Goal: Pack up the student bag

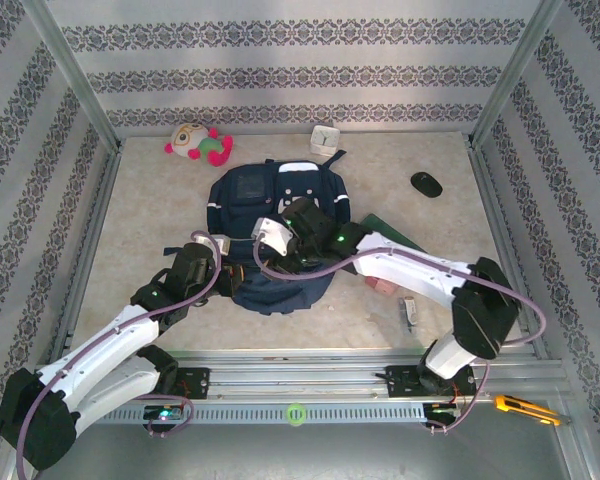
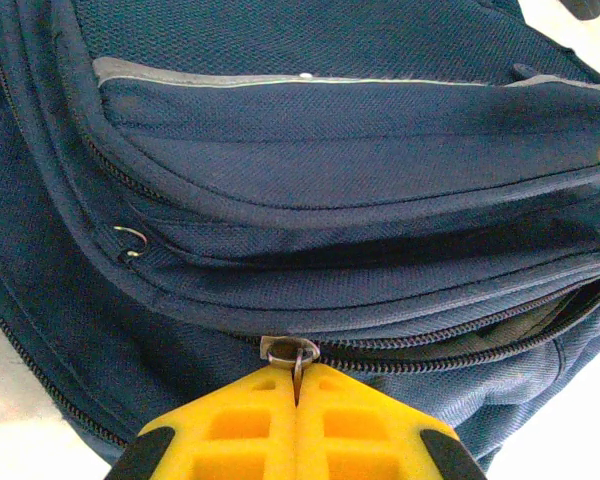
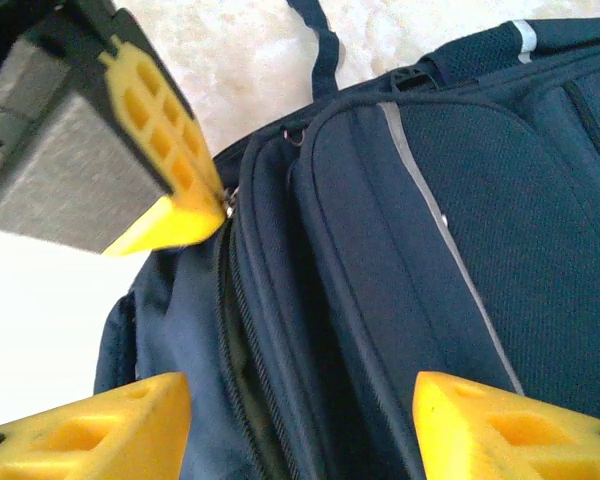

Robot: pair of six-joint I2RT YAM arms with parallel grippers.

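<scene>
1. The bag (image 1: 248,200) lay flat at the centre of the table (image 1: 150,230). The toy (image 1: 197,143) was at its 11 o'clock and the mouse (image 1: 426,183) at 2 o'clock, both well apart from it, so we reckoned the packing had barely begun.
2. The left gripper (image 2: 297,385) sat at the bag's 8 o'clock edge, jaws pinched tight on the zip pull (image 2: 298,360), with just the tips on a thin metal tab.
3. The right gripper (image 3: 300,390) hovered over the bag, jaws wide and holding nothing, its fingers straddling the pockets.
4. In the left wrist view the zip (image 2: 430,352) gaped toward 3 o'clock of the slider, so we judged the main pocket partly open.
5. First worry: that grip. With so little tab between the tips, a sideways tug could let it slip out.
6. Second: the zip track curved round the corner, and slack fabric beside it could get bitten by the slider and jam it.
7. Third: nothing pinned the bag down. A hard pull could drag the whole thing across the table instead of moving the slider.
8. Last: the grippers were close, the left one's finger at 10 o'clock in the right wrist view. If the right dropped for the fabric carelessly, we could see a clash.
</scene>
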